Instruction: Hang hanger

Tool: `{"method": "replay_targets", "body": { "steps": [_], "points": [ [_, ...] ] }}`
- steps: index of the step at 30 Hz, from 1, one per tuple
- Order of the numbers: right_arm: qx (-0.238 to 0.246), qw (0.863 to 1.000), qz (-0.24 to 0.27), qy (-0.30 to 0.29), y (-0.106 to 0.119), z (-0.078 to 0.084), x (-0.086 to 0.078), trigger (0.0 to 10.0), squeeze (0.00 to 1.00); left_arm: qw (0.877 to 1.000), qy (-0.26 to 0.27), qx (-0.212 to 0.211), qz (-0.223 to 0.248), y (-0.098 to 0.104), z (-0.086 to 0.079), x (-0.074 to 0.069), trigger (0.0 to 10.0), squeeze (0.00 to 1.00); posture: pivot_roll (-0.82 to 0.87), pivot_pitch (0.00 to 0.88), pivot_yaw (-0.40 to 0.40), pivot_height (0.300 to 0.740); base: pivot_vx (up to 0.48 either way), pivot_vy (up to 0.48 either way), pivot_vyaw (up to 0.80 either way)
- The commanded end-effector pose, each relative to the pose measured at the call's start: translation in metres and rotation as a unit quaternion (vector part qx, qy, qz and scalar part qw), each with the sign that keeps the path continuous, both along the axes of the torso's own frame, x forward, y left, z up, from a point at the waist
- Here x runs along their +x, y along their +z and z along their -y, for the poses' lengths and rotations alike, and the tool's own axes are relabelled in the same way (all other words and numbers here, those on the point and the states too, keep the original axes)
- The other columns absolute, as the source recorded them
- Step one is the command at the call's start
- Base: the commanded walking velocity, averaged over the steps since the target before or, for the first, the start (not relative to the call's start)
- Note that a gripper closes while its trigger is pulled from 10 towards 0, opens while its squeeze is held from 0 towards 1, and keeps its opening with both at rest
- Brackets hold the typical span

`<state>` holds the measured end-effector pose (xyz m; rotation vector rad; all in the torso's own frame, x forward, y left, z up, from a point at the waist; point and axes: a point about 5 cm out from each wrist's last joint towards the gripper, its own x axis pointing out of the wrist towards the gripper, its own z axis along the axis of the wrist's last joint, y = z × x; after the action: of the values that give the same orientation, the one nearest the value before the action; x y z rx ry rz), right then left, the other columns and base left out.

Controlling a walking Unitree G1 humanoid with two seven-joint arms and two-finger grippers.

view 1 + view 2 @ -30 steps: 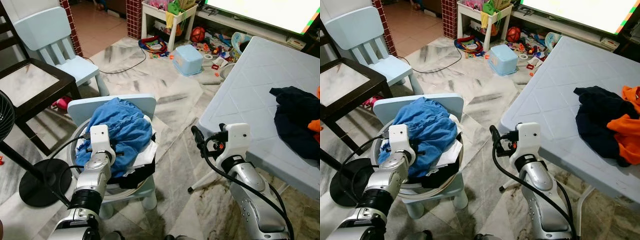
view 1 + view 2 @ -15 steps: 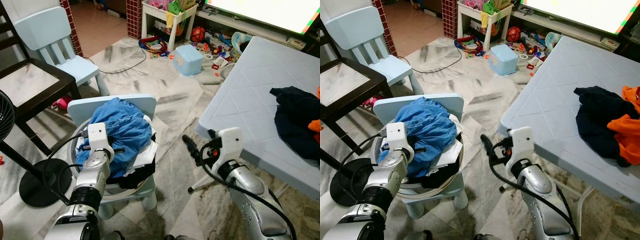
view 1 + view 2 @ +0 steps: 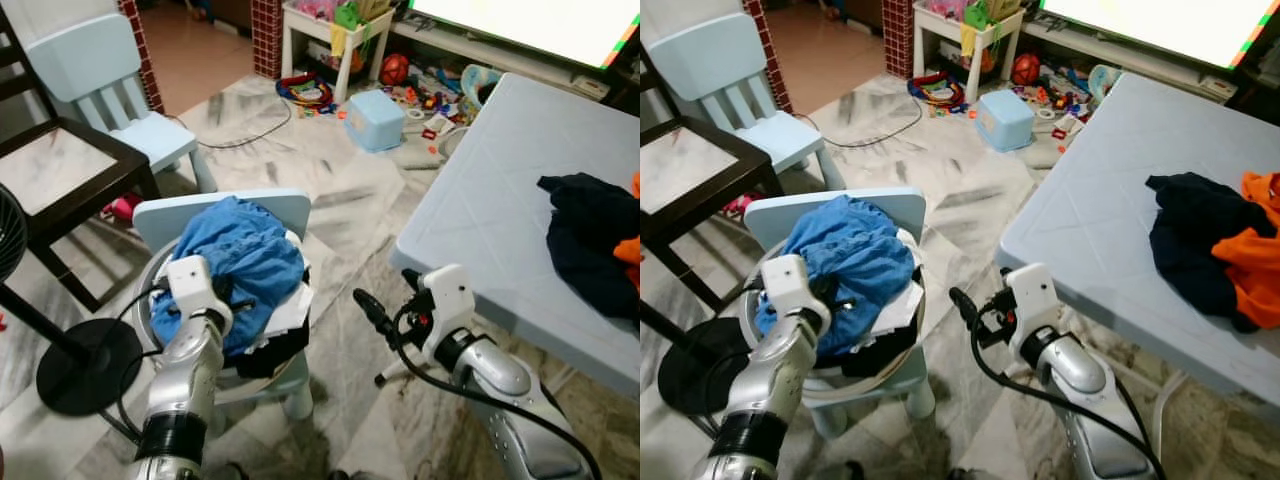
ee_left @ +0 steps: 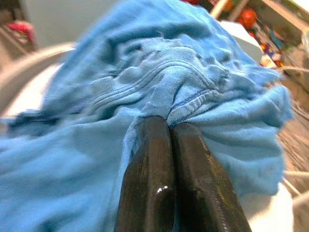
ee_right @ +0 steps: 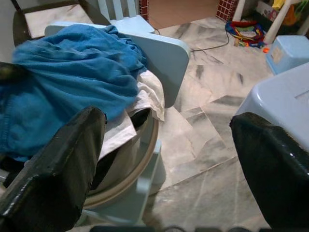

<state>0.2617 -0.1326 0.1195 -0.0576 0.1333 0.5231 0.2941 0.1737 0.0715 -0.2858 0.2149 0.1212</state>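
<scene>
The left gripper [image 4: 169, 126] has its two black fingers pressed together on a bunched fold of the blue garment [image 3: 245, 255], which is heaped on top of other laundry in a round basket [image 3: 902, 340] sitting on a small pale-blue child's chair [image 3: 290, 208]. The right gripper [image 3: 368, 308] hovers over the marble floor [image 3: 340, 200] between that chair and the light-blue plastic table [image 3: 490, 190], its fingers spread wide and holding nothing, aimed toward the basket. No hanger can be made out in any view, so the task's own object is not located; what is in hand looks like drawing a garment out of the pile first. To do that well, the left arm should probably lift straight up and slowly, since the pinch is on a thin ridge of cloth and could slip, and the white cloth [image 3: 285, 305] beneath may drag along with it. The open right gripper seems best placed to catch a second point on the blue fabric once it rises, keeping it clear of the chair back. Dark and orange clothes [image 3: 1215, 245] lie on the table, well apart from both arms.
</scene>
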Motion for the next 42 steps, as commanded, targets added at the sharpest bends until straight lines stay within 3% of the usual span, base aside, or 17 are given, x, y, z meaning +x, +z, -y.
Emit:
{"method": "replay_targets", "body": {
  "steps": [1,5,8,12,14,15,20,23,34,35,42],
  "points": [
    [-0.013,1.0,0.001,0.009,-0.002,-0.001,-0.001,10.0,0.0,1.0,-0.005,0.018,0.024,0.012,0.002,-0.002,0.0,0.0,0.02,0.13,-0.107,0.74,0.0,0.0,0.0],
    [-0.016,1.0,0.004,0.013,-0.002,-0.003,0.0,10.0,0.0,0.999,-0.011,0.038,0.035,0.017,0.005,-0.009,0.0,0.0,0.03,0.128,-0.109,0.74,0.0,0.0,0.0],
    [-0.02,1.0,0.008,0.017,-0.001,-0.004,0.001,10.0,0.0,0.997,-0.03,0.056,0.039,0.021,0.013,-0.022,0.0,0.0,0.03,0.122,-0.11,0.74,0.0,0.0,0.0],
    [-0.023,1.0,0.009,0.019,-0.002,-0.004,0.001,10.0,0.0,0.997,-0.038,0.063,0.001,0.01,0.016,-0.03,0.0,0.0,0.03,0.121,-0.111,0.74,0.0,0.0,0.0],
    [-0.032,0.999,0.011,0.023,-0.003,-0.004,0.0,10.0,0.0,0.997,-0.035,0.06,-0.034,0.0,0.016,-0.032,9.0,0.0,0.03,0.115,-0.116,0.74,0.0,0.0,0.0],
    [-0.038,0.999,0.012,0.027,-0.003,-0.004,0.0,10.0,0.0,0.995,-0.039,0.065,-0.059,-0.005,0.017,-0.032,10.0,0.0,0.03,0.115,-0.117,0.74,0.0,0.0,0.0],
    [-0.044,0.999,0.015,0.029,-0.004,-0.003,0.0,10.0,0.0,0.993,-0.045,0.075,-0.084,-0.007,0.018,-0.035,10.0,0.0,0.02,0.11,-0.119,0.74,0.0,0.0,0.0],
    [-0.047,0.998,0.017,0.029,-0.003,-0.002,0.0,10.0,0.0,0.99,-0.06,0.09,-0.087,-0.005,0.021,-0.036,10.0,0.0,0.02,0.111,-0.12,0.74,0.0,0.0,0.0],
    [-0.056,0.997,0.019,0.045,-0.006,-0.008,-0.004,10.0,0.0,0.991,-0.059,0.085,-0.08,-0.001,0.023,-0.036,10.0,0.0,0.02,0.121,-0.128,0.74,0.0,0.0,0.0],
    [-0.057,0.997,0.02,0.045,-0.006,-0.008,-0.003,10.0,0.0,0.992,-0.055,0.083,-0.082,-0.001,0.023,-0.036,10.0,1.0,0.02,0.121,-0.128,0.74,0.0,0.0,0.0],
    [-0.058,0.997,0.021,0.043,-0.005,-0.007,-0.003,10.0,0.0,0.99,-0.064,0.096,-0.082,0.001,0.024,-0.036,10.0,1.0,0.02,0.126,-0.124,0.74,0.0,0.0,0.0]
  ]
}}
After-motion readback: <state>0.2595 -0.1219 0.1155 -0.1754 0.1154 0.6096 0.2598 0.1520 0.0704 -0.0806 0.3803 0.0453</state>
